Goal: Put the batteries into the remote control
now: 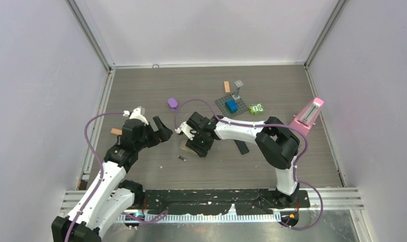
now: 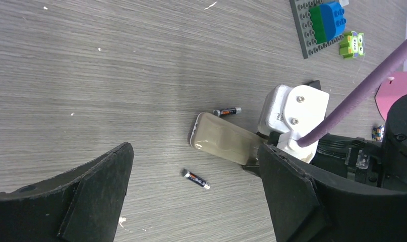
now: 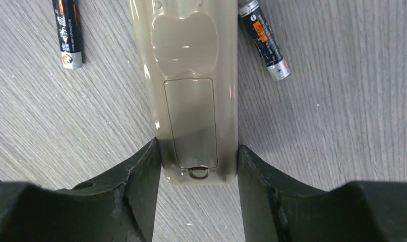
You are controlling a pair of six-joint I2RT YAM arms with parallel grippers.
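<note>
Right tool: my right tool clenched the remote control by both long sides at its cover end, I judged to pin it back-up.
Battery cover: closed.
Batteries: on the surface, one each side of the remote, beyond my fingertips.
Left tool: released, hovering beside the remote.
</note>
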